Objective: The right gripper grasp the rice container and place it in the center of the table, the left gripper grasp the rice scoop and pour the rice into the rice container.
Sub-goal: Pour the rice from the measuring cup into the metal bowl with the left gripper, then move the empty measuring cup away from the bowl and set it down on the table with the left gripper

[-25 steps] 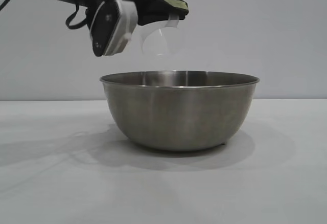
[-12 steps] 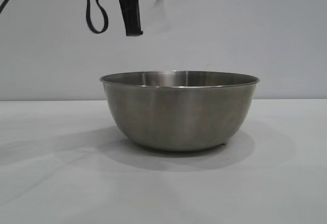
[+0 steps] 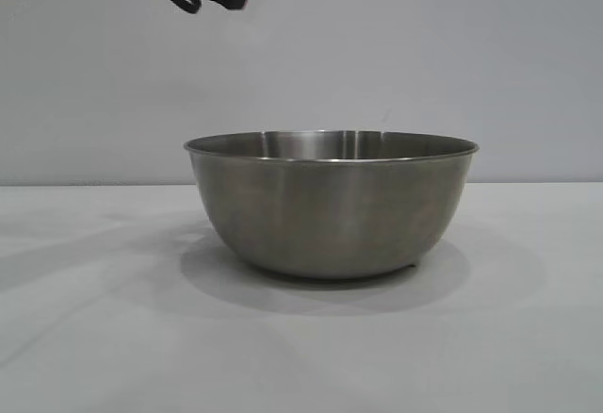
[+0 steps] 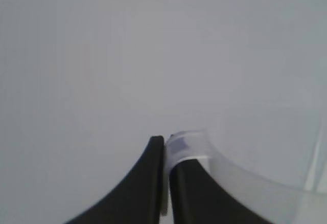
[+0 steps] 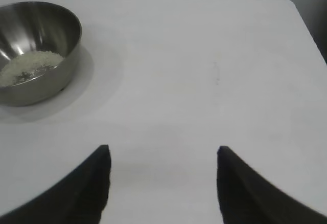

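Soft, even, bright light falls from above. The rice container (image 3: 332, 204) casts a faint blurred shadow on the table (image 3: 528, 338); mild glare inside it.

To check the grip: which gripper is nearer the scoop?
Left. The left gripper is shut on the scoop; the right gripper is open over the table, no scoop beside it.

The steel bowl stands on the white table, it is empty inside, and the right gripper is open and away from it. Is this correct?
One thing is wrong: the rice container is not empty. The right wrist view shows a pale layer of rice on its bottom. The rest holds: it stands on the table, and the right gripper is open, apart from it.
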Action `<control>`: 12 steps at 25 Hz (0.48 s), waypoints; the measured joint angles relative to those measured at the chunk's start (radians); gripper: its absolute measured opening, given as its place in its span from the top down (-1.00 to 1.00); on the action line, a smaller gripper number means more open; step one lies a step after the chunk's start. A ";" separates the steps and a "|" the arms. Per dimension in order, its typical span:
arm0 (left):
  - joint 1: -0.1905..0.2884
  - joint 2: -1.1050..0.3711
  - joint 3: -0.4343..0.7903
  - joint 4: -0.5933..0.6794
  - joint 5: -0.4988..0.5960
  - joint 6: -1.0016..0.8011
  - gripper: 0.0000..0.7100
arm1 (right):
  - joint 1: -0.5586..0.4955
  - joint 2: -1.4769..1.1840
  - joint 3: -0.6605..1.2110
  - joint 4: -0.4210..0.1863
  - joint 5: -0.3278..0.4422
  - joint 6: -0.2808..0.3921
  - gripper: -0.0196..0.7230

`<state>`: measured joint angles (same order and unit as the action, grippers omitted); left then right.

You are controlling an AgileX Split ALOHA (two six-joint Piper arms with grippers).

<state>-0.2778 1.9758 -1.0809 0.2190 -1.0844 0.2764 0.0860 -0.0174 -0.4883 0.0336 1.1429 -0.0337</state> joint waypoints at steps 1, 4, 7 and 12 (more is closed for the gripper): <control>0.015 0.000 0.000 -0.019 0.000 -0.050 1.00 | 0.000 0.000 0.000 0.000 0.000 0.000 -0.09; 0.068 0.000 0.004 -0.040 0.031 -0.164 1.00 | 0.000 0.000 0.000 0.000 0.000 0.000 -0.09; 0.108 0.000 0.035 -0.048 0.046 -0.243 1.00 | 0.000 0.000 0.000 0.000 0.000 0.000 -0.09; 0.147 0.000 0.115 -0.067 0.053 -0.315 1.00 | 0.000 0.000 0.000 0.000 0.000 0.000 -0.09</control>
<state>-0.1309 1.9758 -0.9655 0.1523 -1.0314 -0.0385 0.0860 -0.0174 -0.4883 0.0336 1.1429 -0.0337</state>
